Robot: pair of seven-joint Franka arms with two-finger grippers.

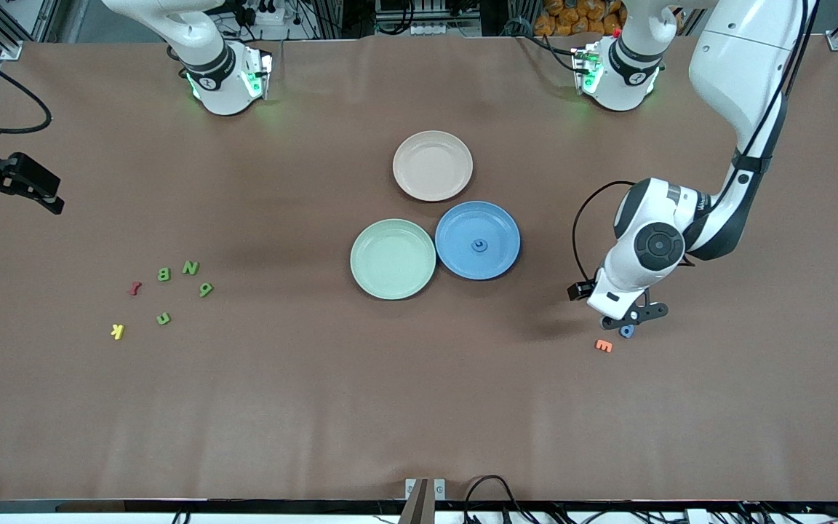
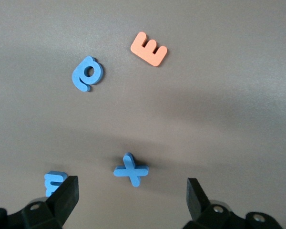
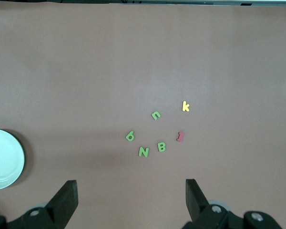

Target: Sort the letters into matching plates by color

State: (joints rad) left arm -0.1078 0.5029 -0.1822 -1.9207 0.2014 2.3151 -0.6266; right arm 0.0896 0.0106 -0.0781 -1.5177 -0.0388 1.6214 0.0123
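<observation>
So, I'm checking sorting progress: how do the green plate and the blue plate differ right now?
The green plate is pale mint and holds nothing; the blue plate is medium blue and already holds one blue letter near its middle. The green plate lies a little nearer the front camera and toward the right arm's end; the blue plate sits toward the left arm's end. Both are round, shallow, equal in size and touch.

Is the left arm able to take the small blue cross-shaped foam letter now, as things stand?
Probably yes. The left gripper hangs open right over the small blue cross-shaped foam letter, which lies flat and apart from the other blue letters and the orange E; nothing covers it.
</observation>
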